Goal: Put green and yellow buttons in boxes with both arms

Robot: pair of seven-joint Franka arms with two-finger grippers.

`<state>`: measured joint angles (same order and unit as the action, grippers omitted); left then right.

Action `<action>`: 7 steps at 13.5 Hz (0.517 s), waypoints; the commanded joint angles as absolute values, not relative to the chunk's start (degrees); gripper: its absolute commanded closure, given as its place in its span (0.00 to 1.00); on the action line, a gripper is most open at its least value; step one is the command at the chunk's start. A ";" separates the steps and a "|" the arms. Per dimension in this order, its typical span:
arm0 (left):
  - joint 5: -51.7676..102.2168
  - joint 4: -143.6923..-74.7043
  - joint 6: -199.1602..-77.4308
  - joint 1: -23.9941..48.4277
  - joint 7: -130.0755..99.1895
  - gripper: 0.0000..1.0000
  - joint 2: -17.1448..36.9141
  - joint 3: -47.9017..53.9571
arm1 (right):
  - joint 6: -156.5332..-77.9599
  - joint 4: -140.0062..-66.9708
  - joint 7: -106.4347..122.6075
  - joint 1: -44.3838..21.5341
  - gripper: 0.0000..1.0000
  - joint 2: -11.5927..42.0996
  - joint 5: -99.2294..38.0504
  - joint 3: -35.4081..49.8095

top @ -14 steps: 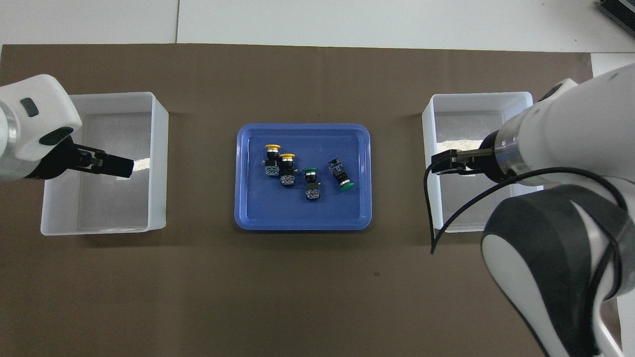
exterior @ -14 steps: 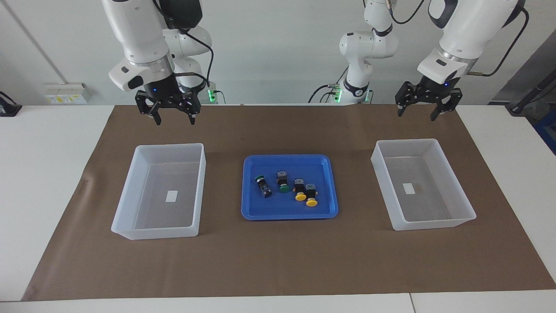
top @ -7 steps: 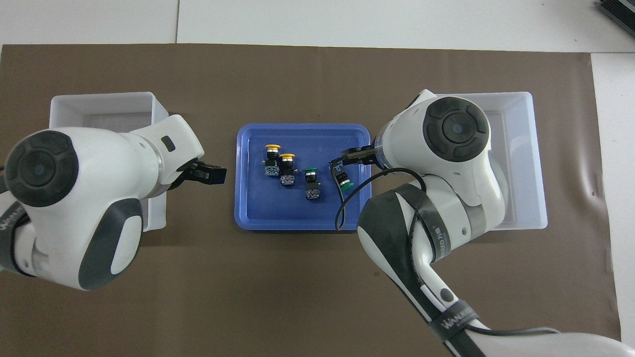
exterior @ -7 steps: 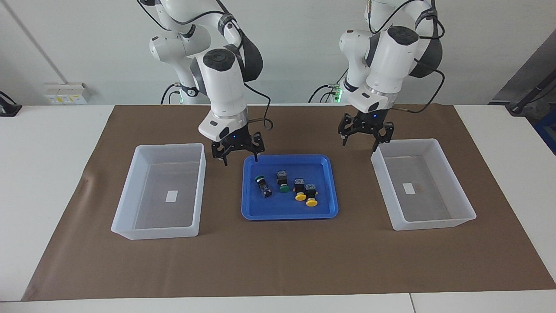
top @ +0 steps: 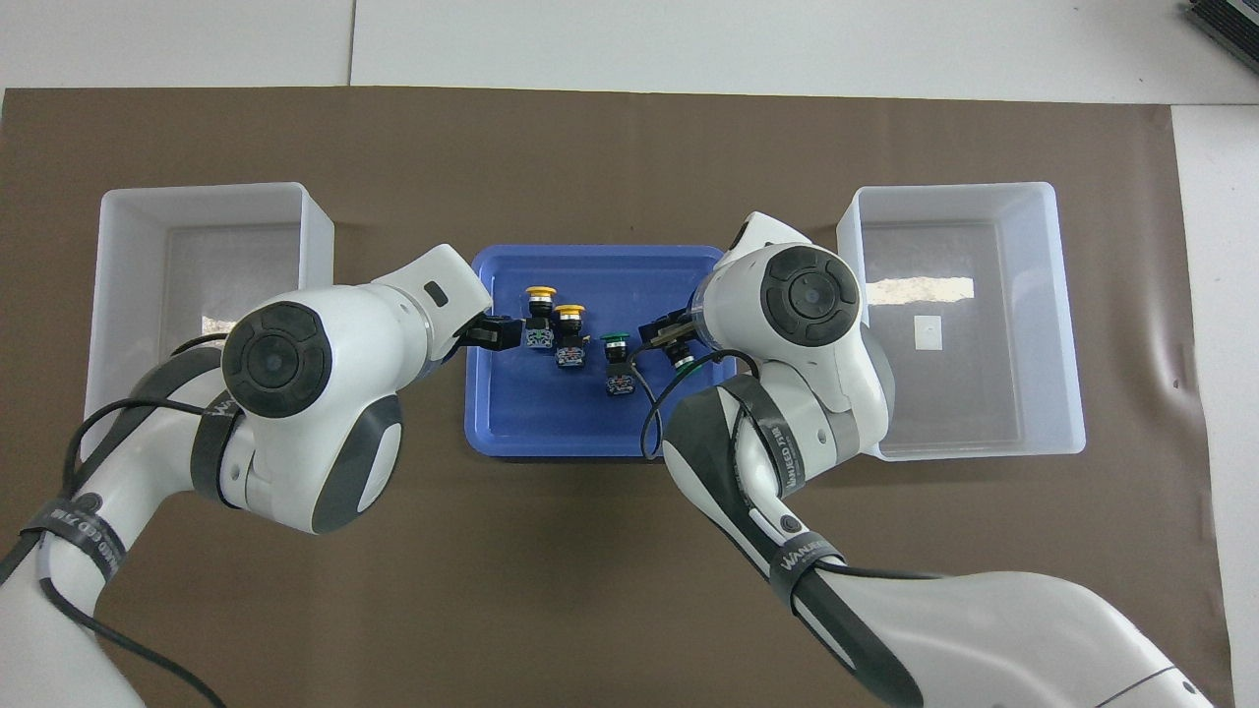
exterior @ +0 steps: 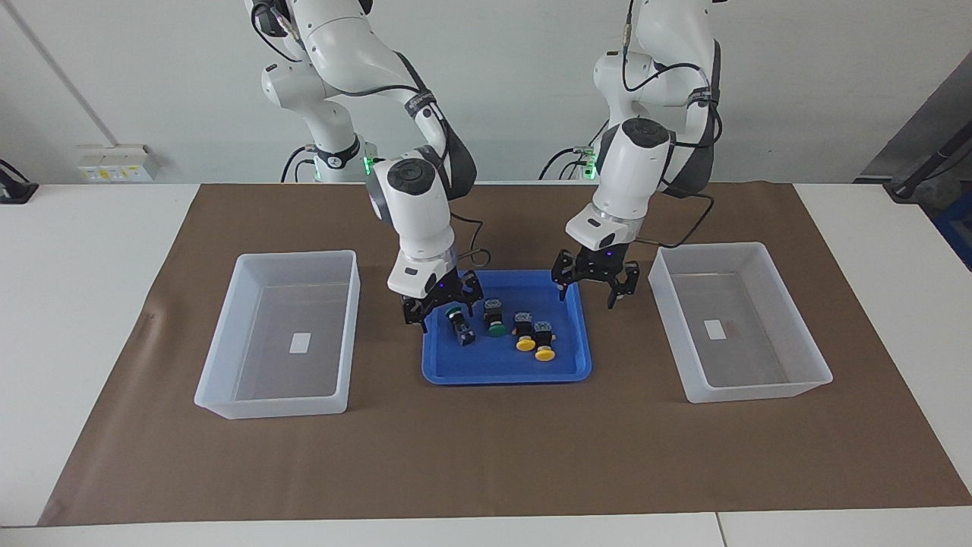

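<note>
Four buttons lie in the blue tray [exterior: 501, 372]: two green-capped [exterior: 459, 327] [exterior: 496, 319] and two yellow-capped [exterior: 524, 336] [exterior: 544, 346]. My right gripper [exterior: 449, 317] is open, low over the green button nearest the right arm's end, with a finger on either side of its cap end. My left gripper [exterior: 588, 302] is open and empty over the tray's edge toward the left arm's end, beside the yellow buttons [top: 539, 317] [top: 569, 339]. The overhead view shows one green button [top: 618, 362]; my right gripper [top: 664, 339] mostly hides the other. Both boxes [exterior: 296, 257] [exterior: 710, 248] hold only a white label.
The tray sits mid-table on a brown mat [exterior: 486, 456], between the two boxes [top: 197, 192] [top: 949, 189]. The arms' bodies cover part of each box and the tray's ends in the overhead view. White tabletop [exterior: 76, 304] surrounds the mat.
Both arms have swung in from over the boxes' ends and come down to the tray. The right gripper now straddles a green button; the left is at the tray's edge. No button has moved.
</note>
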<state>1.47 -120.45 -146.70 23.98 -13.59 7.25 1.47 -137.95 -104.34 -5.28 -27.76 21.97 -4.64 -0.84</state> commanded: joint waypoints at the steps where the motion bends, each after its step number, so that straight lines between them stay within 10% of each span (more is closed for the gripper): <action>1: 1.93 -120.94 -155.80 26.72 -19.84 0.00 12.37 0.79 | -139.83 -105.20 -0.63 -27.51 0.00 23.02 -7.38 -0.09; 5: 2.11 -118.21 -159.51 26.63 -23.55 0.02 18.27 0.79 | -144.40 -107.40 0.44 -28.74 0.09 24.78 -7.38 -0.09; 7: 2.11 -118.30 -160.05 26.63 -25.39 0.08 18.37 0.79 | -144.23 -107.31 0.44 -28.74 0.77 24.79 -7.38 -0.09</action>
